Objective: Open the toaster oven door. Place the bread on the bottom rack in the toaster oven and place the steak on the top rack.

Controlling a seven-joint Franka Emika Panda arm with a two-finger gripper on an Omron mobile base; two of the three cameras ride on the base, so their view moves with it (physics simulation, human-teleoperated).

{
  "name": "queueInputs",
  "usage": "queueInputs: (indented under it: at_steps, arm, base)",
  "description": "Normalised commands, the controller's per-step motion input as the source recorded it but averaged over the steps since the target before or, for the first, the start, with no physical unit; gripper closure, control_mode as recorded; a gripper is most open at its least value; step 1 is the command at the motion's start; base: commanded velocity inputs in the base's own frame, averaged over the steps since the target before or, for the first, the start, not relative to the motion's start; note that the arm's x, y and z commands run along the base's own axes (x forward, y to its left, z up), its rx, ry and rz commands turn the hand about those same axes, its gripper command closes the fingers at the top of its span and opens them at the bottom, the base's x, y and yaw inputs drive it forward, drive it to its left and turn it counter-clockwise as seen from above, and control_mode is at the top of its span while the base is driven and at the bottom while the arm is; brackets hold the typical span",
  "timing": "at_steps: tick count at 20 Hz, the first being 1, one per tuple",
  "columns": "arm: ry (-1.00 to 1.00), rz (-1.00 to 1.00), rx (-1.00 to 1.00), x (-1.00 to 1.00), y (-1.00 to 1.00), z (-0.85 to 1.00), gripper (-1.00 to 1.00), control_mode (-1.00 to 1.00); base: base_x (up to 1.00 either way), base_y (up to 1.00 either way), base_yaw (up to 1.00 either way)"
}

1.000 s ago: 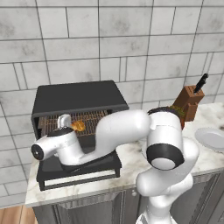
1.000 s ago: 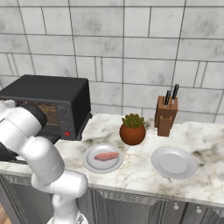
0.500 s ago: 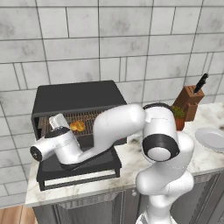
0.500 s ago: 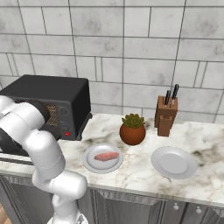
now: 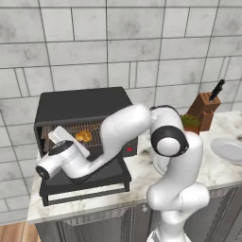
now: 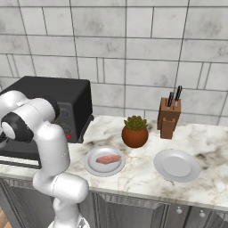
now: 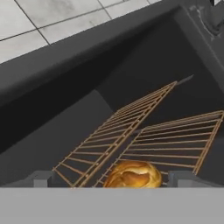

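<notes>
Between the spread, empty fingers point(image 7: 112, 180), the small lumpy golden-brown bread point(image 7: 132, 175) rests on a copper-brown wire rack point(image 7: 175, 140), apparently the bottom one, inside the boxy matte-black toaster oven point(image 5: 82, 106). Over the last second the arm has kept reaching toward it, so the bread, not the pink steak point(image 6: 108, 159) on its white plate point(image 6: 93, 167), well away on the counter point(image 6: 147, 178), comes next.

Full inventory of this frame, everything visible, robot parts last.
toaster oven: 1, matte black, left end of counter.
toaster oven door: 1, black, folded down open in front.
racks: 2, copper-brown wire, inside oven.
bread: 1, golden-brown, on a rack inside; which rack unclear.
steak: 1, pink, on small white plate right of oven.
empty plate: 1, white, further right.
potted plant: 1, green in brown pot, behind plates.
knife block: 1, brown wood, dark handles, near wall.
counter: marble.
gripper: 1, dark tips, open, just in front of bread, not touching it.
</notes>
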Motion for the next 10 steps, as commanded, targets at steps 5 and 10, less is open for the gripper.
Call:
queueInputs:
  at_steps: [5,10]
  arm:
    - [-0.02,0.0,-0.16,0.27,0.39,-0.06,-1.0,-1.0]
    - [-0.02,0.0,-0.07,0.26,0.29,-0.06,-1.0,-1.0]
  base:
    - [0.0,0.0,0.0]
    - [0.0,0.0,0.0]
